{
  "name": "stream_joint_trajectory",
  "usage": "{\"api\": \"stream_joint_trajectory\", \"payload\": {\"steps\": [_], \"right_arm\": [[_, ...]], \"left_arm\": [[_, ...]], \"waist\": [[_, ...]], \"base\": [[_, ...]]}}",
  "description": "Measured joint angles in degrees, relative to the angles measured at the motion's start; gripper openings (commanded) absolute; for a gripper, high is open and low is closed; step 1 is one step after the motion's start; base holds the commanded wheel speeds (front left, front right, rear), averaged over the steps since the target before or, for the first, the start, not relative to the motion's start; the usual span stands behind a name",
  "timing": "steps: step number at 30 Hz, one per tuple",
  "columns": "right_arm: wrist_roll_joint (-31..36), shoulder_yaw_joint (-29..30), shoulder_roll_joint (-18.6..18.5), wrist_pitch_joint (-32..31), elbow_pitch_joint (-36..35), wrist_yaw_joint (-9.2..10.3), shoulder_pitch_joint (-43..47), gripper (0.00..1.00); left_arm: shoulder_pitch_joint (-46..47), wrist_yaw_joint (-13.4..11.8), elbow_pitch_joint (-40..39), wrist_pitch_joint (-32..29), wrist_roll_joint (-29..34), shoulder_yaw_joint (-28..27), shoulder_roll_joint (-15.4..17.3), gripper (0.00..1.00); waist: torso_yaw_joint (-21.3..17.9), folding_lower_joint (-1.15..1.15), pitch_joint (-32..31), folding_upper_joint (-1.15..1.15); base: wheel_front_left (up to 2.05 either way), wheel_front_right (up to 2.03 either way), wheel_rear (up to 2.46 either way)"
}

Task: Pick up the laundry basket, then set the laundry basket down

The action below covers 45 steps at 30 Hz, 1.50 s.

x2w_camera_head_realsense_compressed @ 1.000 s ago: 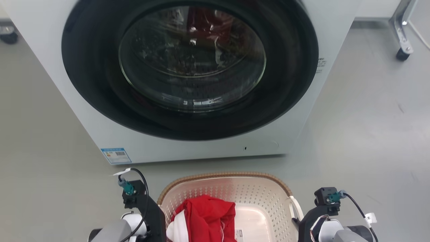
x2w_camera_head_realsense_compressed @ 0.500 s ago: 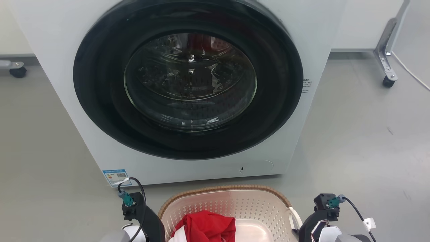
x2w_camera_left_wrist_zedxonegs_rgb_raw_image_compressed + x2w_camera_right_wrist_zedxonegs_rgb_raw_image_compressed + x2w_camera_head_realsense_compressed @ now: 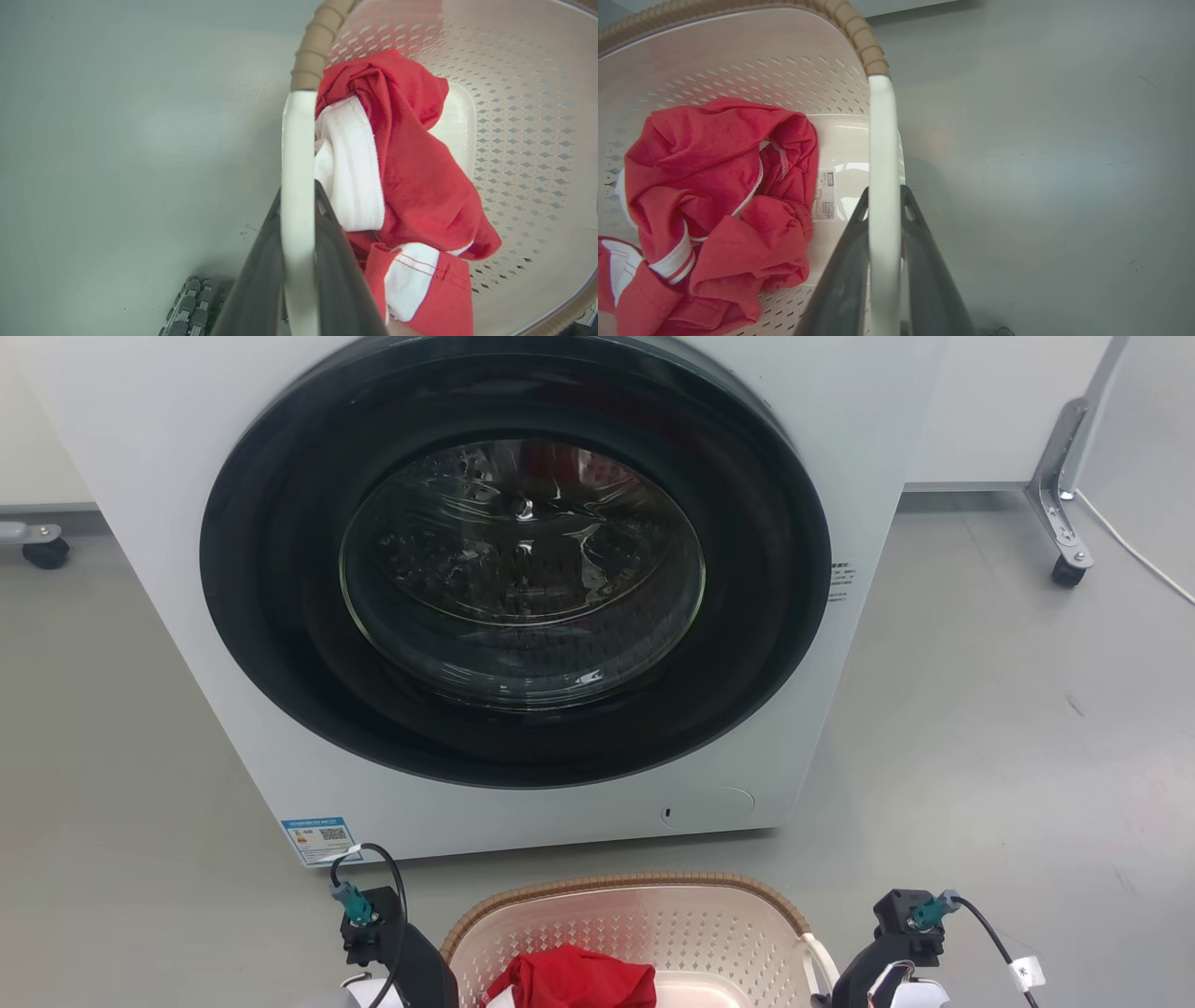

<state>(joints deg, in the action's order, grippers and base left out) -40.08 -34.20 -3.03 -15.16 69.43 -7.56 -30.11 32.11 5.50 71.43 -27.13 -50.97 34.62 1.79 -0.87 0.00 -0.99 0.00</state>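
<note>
The laundry basket [image 3: 618,881] is at the bottom middle of the head view: cream, perforated, with a brown woven-look rim. A red and white garment [image 3: 571,980] lies inside it. My left gripper [image 3: 299,198] is shut on the basket's white left handle [image 3: 298,135], one dark finger on each side. My right gripper [image 3: 884,198] is shut the same way on the white right handle [image 3: 882,135]. The perforated wall [image 3: 738,60] and a small label [image 3: 825,193] show in the right wrist view, beside the garment [image 3: 714,177]. Grey floor lies below both handles.
A white front-loading washing machine [image 3: 168,616] with a shut dark round door [image 3: 523,588] stands just beyond the basket. Castered frame legs stand at the far right [image 3: 1064,569] and far left [image 3: 42,553]. Open grey floor [image 3: 1008,737] spreads to the right.
The head camera has moved: the washing machine now sits lower and looks smaller, and the basket and both wrists have slid toward the bottom edge. Both grips look unchanged.
</note>
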Motion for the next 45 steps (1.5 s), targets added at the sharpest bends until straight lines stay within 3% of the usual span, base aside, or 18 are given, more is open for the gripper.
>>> {"api": "stream_joint_trajectory", "payload": {"steps": [32, 45], "right_arm": [[-3.30, -2.22, -0.36, -1.42, -0.41, 0.00, 0.24, 0.00], [-3.30, -2.27, -0.46, 0.70, 0.47, 0.00, -0.66, 0.00]], "left_arm": [[-0.79, -0.53, 0.43, -0.48, -2.45, 1.20, 0.03, 0.00], [-0.56, -1.53, 0.15, 2.60, -2.59, 1.48, -0.29, 0.00]], "waist": [[0.35, 0.01, 0.37, 0.00], [0.15, 0.01, 3.59, 0.00]], "base": [[0.00, 0.00, 0.00], [0.00, 0.00, 0.00]]}}
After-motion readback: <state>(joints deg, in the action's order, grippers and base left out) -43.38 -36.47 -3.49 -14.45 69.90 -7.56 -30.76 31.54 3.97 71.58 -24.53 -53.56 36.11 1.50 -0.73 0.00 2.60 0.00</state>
